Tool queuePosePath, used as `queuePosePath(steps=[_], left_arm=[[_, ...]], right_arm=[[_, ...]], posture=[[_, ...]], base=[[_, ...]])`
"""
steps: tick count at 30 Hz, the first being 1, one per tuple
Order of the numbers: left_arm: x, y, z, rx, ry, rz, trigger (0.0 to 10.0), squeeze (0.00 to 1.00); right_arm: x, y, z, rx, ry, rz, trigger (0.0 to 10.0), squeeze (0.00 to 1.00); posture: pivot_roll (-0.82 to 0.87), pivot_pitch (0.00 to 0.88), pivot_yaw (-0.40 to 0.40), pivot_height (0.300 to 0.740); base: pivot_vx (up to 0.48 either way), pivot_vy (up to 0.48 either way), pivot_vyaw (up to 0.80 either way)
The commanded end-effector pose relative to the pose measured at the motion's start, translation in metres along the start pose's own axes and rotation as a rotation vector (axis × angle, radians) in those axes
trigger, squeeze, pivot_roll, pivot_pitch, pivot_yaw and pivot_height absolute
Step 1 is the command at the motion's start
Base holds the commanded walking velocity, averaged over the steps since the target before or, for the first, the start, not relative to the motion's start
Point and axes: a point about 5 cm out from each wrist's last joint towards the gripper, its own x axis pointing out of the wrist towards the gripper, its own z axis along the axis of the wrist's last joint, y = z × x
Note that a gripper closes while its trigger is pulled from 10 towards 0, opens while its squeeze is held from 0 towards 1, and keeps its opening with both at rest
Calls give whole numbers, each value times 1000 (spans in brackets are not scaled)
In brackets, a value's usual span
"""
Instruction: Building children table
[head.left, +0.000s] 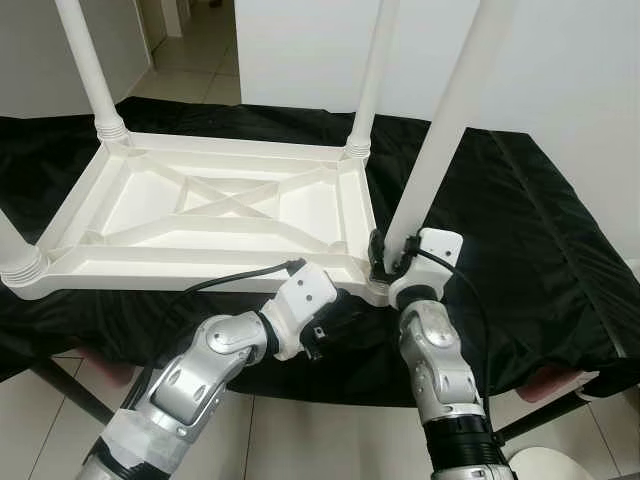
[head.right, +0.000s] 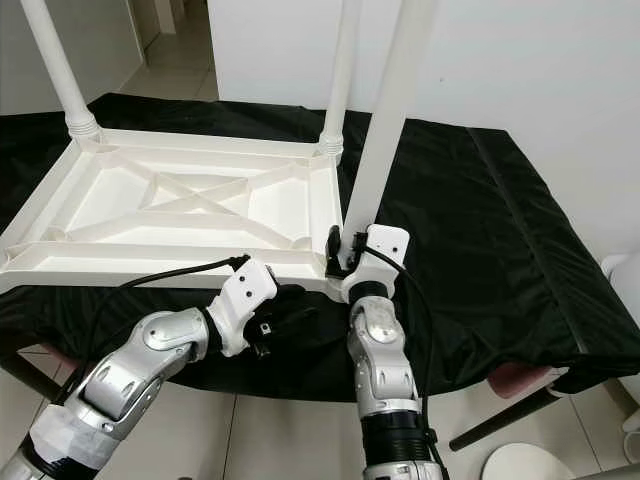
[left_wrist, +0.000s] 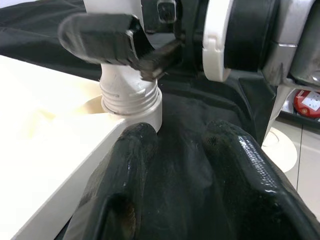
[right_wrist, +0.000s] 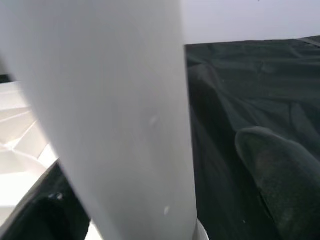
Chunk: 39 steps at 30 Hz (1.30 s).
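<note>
A white plastic table (head.left: 220, 205) lies upside down on a black cloth (head.left: 520, 230). The right gripper's open fingers stand around its near-right leg (head.left: 440, 130); the left gripper (head.left: 340, 325), fingers parted and empty, sits just beside that corner.

The right arm rises nearly straight up from the lower edge of the head views, wrist upright, and its right gripper (head.left: 385, 258) has both black fingers parted around a white leg (head.left: 440, 130). The left arm reaches in from the lower left, elbow bent, forearm angled rightward; the left gripper (head.left: 335, 325) has its fingers (left_wrist: 250, 170) parted.
</note>
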Motion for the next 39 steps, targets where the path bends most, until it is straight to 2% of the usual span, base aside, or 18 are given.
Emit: queuePosePath(steps=[1,2,3,5,7,9,12,16,20,22,24,25,26,27,28,30,31,39], left_arm=[[1,1,-1,8,7,-11,10000,0],[1,1,-1,8,7,-11,10000,0],[1,2,-1,5,9,-6,10000,0],[1,3,-1,3,15,6,10000,0],[1,3,-2,0,16,9,10000,0],[1,5,-2,1,21,14,10000,0],[1,6,-1,0,25,16,10000,0],[2,6,-2,-6,33,15,10000,0],[4,6,-2,-21,52,-1,10000,0],[4,6,-2,-25,56,-3,10000,0],[4,7,-2,-17,58,2,10000,0],[5,8,-3,-17,62,4,10000,0],[5,8,-3,-17,62,4,10000,0],[5,8,-4,-16,65,7,10000,0],[5,10,-5,-14,68,14,10000,0],[5,11,-5,-14,70,18,10000,0],[6,12,-5,-12,71,29,10000,0],[6,16,-10,-34,63,106,10000,0]], right_arm=[[-2,-9,-3,-16,18,22,10000,129],[-2,-9,-3,-16,18,22,10000,129],[-2,-14,-6,-26,36,49,10000,0],[-4,-22,-13,-47,81,135,10000,0],[-4,-24,-15,-54,94,160,10000,0],[-2,-31,-17,-107,108,261,10000,0],[0,-34,-16,-156,110,348,10000,0],[4,-34,-14,-179,112,401,10000,0],[15,-34,-11,-215,122,480,10000,0],[21,-34,-9,-233,125,520,9451,0],[23,-35,-8,-239,127,536,9490,0],[26,-35,-8,-243,132,547,6431,0],[26,-35,-8,-243,132,547,6431,0],[29,-36,-8,-252,135,552,5255,0],[31,-36,-8,-255,139,569,3412,0],[32,-36,-7,-256,142,580,3412,0],[34,-36,-9,-259,150,589,0,0],[34,-40,-15,-240,173,604,0,0]], posture=[[27,10,-54,740],[27,10,-54,740],[28,10,-55,740],[27,11,-52,740],[27,11,-52,740],[26,11,-45,740],[23,11,-41,740],[19,13,-35,740],[23,18,-33,740],[29,18,-34,740],[32,16,-35,740],[36,16,-36,740],[36,16,-36,740],[36,16,-36,740],[37,14,-35,740],[37,14,-35,740],[41,13,-39,740],[43,18,-43,740]], base=[[0,0,0],[0,0,0],[0,0,0],[0,0,0],[0,0,0],[0,0,0],[0,0,0],[0,0,0],[0,0,0],[0,0,0],[0,0,0],[0,0,0],[0,0,0],[0,0,0],[0,0,0],[0,0,0],[0,0,0],[0,0,0]])
